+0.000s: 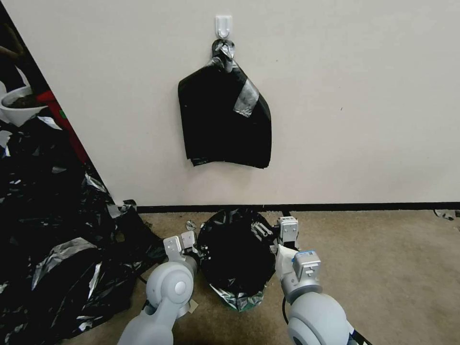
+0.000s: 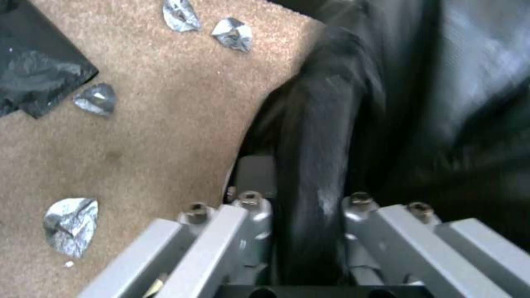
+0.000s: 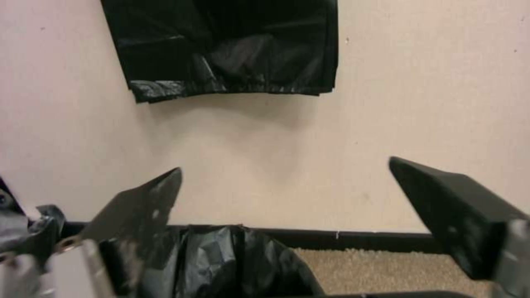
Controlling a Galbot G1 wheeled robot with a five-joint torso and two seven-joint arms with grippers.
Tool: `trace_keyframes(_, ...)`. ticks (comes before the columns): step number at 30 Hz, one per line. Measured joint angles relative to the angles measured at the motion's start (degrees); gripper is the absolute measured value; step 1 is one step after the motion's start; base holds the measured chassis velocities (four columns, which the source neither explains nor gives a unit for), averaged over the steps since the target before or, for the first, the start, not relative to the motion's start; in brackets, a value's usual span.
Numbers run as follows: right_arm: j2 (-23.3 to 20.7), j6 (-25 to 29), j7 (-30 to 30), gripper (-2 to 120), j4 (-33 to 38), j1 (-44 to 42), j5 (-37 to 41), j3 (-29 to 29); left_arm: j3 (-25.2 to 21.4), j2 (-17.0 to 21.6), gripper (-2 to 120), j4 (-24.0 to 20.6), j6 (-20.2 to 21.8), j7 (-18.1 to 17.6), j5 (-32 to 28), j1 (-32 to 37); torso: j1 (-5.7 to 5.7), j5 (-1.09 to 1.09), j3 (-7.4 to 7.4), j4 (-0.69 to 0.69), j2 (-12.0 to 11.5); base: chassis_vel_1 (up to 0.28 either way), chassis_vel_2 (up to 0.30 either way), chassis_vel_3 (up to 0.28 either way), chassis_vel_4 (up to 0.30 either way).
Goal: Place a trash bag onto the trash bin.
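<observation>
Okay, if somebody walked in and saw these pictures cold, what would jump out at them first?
Probably the trash bag, glossy black, spread over the bin on the carpet between both arms. The left gripper is clamped on a fold of it, while the right gripper stands open at its other side, facing the wall. Next, the flat stack of bags hanging from a wall hook above, and the black sheeting heaped on the left.

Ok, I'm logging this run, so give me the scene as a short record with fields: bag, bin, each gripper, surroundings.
bag: black trash bag spread over the bin's mouth on the carpet by the wall
bin: trash bin hidden under the bag
left gripper: left gripper at the bag's left side, shut on a fold of it
right gripper: right gripper at the bag's right side, open, holding nothing
surroundings: stack of bags hanging on a wall hook; loose black plastic heaped on the left
</observation>
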Motion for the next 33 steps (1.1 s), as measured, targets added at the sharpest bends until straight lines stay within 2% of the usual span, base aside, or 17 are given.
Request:
trace_keyframes(6, 0.62, 3.27, 0.18, 100, -2.03, 0.59, -0.1, 1.03, -1.3, 1.41, 41, -2.45, -1.14, 0.28, -0.31, 2.62, 0.0, 0.0, 0.0, -0.01, 0.0, 0.0, 0.0, 0.0, 0.0)
trace_keyframes(8, 0.97, 7.1, 0.42, 100, -3.78, 0.6, -0.16, 2.17, -1.42, 2.34, 52, -4.29, -4.26, 2.21, 3.1, 4.88, 0.0, -0.01, 0.0, 0.0, 0.0, 0.0, 0.0, 0.0, 0.0)
trace_keyframes(9, 0.97, 7.1, 0.42, 100, -3.78, 0.6, -0.16, 2.17, -1.42, 2.34, 52, -4.29, -4.26, 2.21, 3.1, 4.88, 0.0, -0.01, 0.0, 0.0, 0.0, 0.0, 0.0, 0.0, 0.0)
trace_keyframes(10, 1.37, 9.31, 1.09, 100, -5.17, 0.67, -0.41, 3.2, -1.43, 2.9, 57, -5.23, -7.72, 5.18, 6.37, 6.35, 0.0, -0.01, 0.0, 0.0, 0.0, 0.0, 0.0, 0.0, 0.0)
trace_keyframes(12, 2.41, 13.57, 1.85, 100, -8.35, 1.04, -2.57, 5.79, -1.47, 3.78, 66, -5.8, -19.61, 13.16, 13.94, 9.03, 0.0, 0.01, 0.0, 0.01, 0.0, 0.0, 0.0, 0.0, 0.0)
trace_keyframes(13, 2.41, 13.57, 1.85, 100, -8.35, 1.04, -2.57, 5.79, -1.47, 3.78, 66, -5.8, -19.61, 13.16, 13.94, 9.03, 0.0, 0.01, 0.0, 0.01, 0.0, 0.0, 0.0, 0.0, 0.0)
trace_keyframes(14, 2.86, 15.1, 1.42, 100, -9.49, 1.05, -4.2, 7.26, -1.97, 4.0, 69, -5.6, -24.55, 16.83, 17.73, 9.82, 0.0, 0.01, 0.0, 0.01, 0.0, 0.0, 0.0, 0.0, 0.0)
trace_keyframes(15, 3.93, 17.76, -0.31, 100, -10.95, 0.6, -8.02, 10.4, -3.27, 4.35, 75, -4.41, -34.33, 23.37, 25.13, 10.59, 0.0, 0.01, 0.0, 0.01, 0.0, 0.0, 0.0, 0.0, 0.0)
trace_keyframes(16, 3.93, 17.76, -0.31, 100, -10.95, 0.6, -8.02, 10.4, -3.27, 4.35, 75, -4.41, -34.33, 23.37, 25.13, 10.59, 0.0, 0.01, 0.0, 0.01, 0.0, 0.0, 0.0, 0.0, 0.0)
trace_keyframes(18, 5.57, 19.5, -2.29, 100, -10.73, -0.84, -11.9, 13.7, -5.34, 4.69, 85, -3.82, -42.9, 29.5, 30.01, 10.67, 0.0, -0.01, 0.0, -0.01, -0.01, 0.0, 0.0, 0.0, 0.0)
trace_keyframes(20, 7.25, 19.56, -3.94, 100, -8.52, -2.68, -13.99, 16.08, -7.56, 4.81, 94, -4.01, -47.13, 35.03, 32.65, 10.41, 0.0, 0.0, 0.0, -0.01, -0.01, 0.0, 0.0, 0.0, 0.0)
trace_keyframes(21, 7.25, 19.56, -3.94, 100, -8.52, -2.68, -13.99, 16.08, -7.56, 4.81, 94, -4.01, -47.13, 35.03, 32.65, 10.41, 0.0, 0.0, 0.0, -0.01, -0.01, 0.0, 0.0, 0.0, 0.0)
trace_keyframes(23, 8.89, 19.38, -6.12, 100, -6.17, -4.31, -15.64, 18.19, -9.66, 4.73, 99, -4.19, -49.45, 38.3, 35.15, 9.71, 0.0, -0.01, 0.0, 0.0, 0.0, 0.0, 0.0, 0.0, 0.0)
trace_keyframes(24, 10.44, 18.62, -9.59, 100, -3.61, -6.23, -17.6, 20.99, -12.66, 4.56, 99, -4.52, -50.63, 40.96, 38.07, 8.7, 0.0, -0.02, 0.0, -0.02, 0.0, 0.0, 0.0, 0.0, 0.0)
trace_keyframes(33, 10.89, 17.96, -11.3, 100, -2.8, -6.83, -18.19, 21.72, -13.67, 4.46, 100, -4.63, -50.42, 41.64, 38.86, 8.2, 0.01, 0.0, 0.0, 0.0, 0.0, 0.0, 0.0, 0.0, 0.0)
